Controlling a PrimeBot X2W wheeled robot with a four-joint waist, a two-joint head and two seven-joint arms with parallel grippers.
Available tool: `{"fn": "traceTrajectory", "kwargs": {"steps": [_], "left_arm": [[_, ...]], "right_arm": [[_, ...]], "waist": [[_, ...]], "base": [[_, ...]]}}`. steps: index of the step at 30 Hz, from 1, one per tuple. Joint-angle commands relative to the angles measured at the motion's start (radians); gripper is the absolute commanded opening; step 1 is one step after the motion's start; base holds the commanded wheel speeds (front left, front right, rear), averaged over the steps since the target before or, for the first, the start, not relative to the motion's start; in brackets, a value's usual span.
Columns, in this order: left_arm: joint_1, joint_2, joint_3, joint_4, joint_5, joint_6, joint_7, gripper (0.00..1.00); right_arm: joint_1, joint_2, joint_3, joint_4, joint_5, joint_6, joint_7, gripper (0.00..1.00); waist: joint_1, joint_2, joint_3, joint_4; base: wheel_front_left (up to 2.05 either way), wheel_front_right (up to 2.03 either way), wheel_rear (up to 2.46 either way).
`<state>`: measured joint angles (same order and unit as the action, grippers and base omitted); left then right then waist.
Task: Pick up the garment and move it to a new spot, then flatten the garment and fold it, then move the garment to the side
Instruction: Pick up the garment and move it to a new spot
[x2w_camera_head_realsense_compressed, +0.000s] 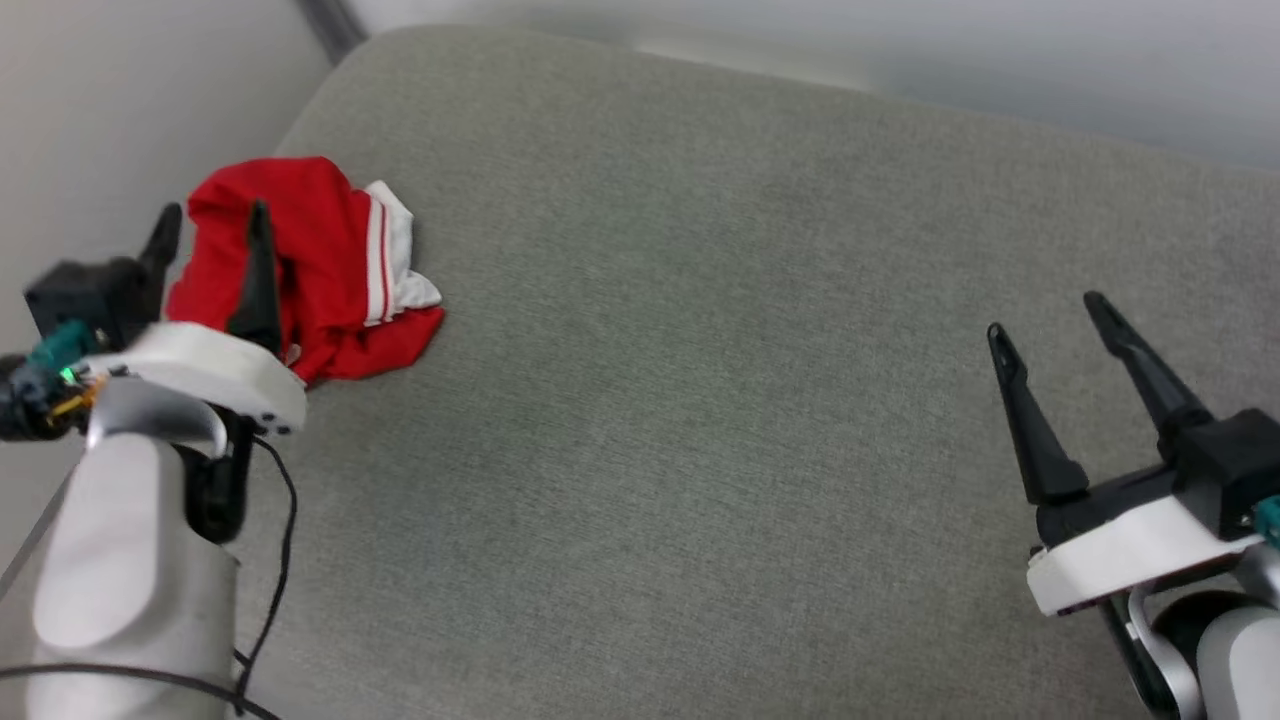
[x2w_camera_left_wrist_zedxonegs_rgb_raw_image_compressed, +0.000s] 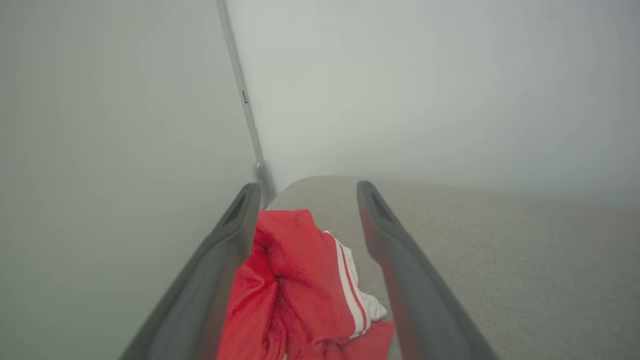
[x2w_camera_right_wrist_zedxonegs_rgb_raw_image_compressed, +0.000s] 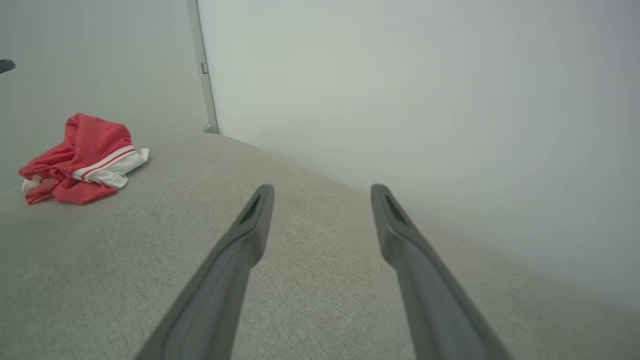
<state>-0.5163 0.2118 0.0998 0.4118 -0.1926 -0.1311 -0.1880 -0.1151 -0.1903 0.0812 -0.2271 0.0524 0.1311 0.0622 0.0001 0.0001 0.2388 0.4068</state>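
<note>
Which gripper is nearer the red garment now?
Left. The left gripper is open right at the garment, which shows between its fingers; the right gripper is open far across the grey surface.

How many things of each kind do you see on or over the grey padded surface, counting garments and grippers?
Garments: 1, the crumpled red and white garment
Grippers: 2, the left gripper over the garment and the right gripper far from it, both open
Total: 3
</note>
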Motion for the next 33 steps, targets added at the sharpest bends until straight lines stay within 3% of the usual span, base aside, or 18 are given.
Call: {"fn": "traceTrajectory", "kwargs": {"steps": [1,8,13,18,23,24,25,26,33], "left_arm": [[-0.039,0.026,-0.008,0.029,-0.015,0.001,0.029,1.00],[-0.189,0.207,-0.057,0.211,-0.186,0.001,0.289,1.00],[-0.213,0.300,-0.117,0.289,-0.326,0.001,0.455,1.00],[-0.195,0.352,-0.149,0.364,-0.431,0.001,0.599,1.00],[-0.173,0.358,-0.171,0.431,-0.480,0.002,0.678,1.00],[-0.170,0.358,-0.176,0.444,-0.483,0.002,0.694,0.51],[-0.170,0.357,-0.178,0.452,-0.490,0.002,0.699,0.15],[-0.172,0.360,-0.178,0.457,-0.490,0.002,0.700,0.00],[-0.233,0.398,-0.154,0.417,-0.444,0.050,0.502,0.00]], "right_arm": [[-0.026,-0.012,0.001,-0.009,0.000,0.000,0.003,1.00],[-0.112,-0.038,0.008,-0.020,0.016,-0.001,-0.008,1.00],[-0.138,-0.034,0.008,-0.009,0.023,0.000,-0.020,1.00],[-0.154,-0.032,0.006,0.004,0.025,0.000,-0.038,1.00],[-0.163,-0.027,-0.002,0.013,0.019,0.000,-0.049,1.00],[-0.164,-0.026,-0.003,0.016,0.019,0.000,-0.052,1.00],[-0.166,-0.026,-0.003,0.019,0.019,0.000,-0.054,1.00],[-0.167,-0.025,-0.002,0.023,0.020,0.000,-0.056,1.00],[-0.149,-0.005,0.000,0.058,0.029,0.000,-0.079,1.00]], "waist": [[-0.0001,-0.0001,0.080,-0.064],[-0.0001,-0.0001,0.211,-0.149],[-0.0001,-0.0001,0.272,-0.186],[-0.0001,-0.0001,0.306,-0.207],[-0.0001,-0.0001,0.309,-0.214],[-0.0001,-0.0001,0.306,-0.214],[-0.0001,-0.0001,0.302,-0.214],[-0.0001,-0.0001,0.297,-0.214],[-0.0001,-0.0001,0.215,-0.209]], "base": [[0.00,0.00,0.00],[0.00,0.00,0.00],[0.00,0.00,0.00],[0.00,0.00,0.00],[0.00,0.00,0.00],[0.00,0.00,0.00],[0.00,0.00,0.00],[0.00,0.00,0.00],[0.00,0.00,0.00]]}}
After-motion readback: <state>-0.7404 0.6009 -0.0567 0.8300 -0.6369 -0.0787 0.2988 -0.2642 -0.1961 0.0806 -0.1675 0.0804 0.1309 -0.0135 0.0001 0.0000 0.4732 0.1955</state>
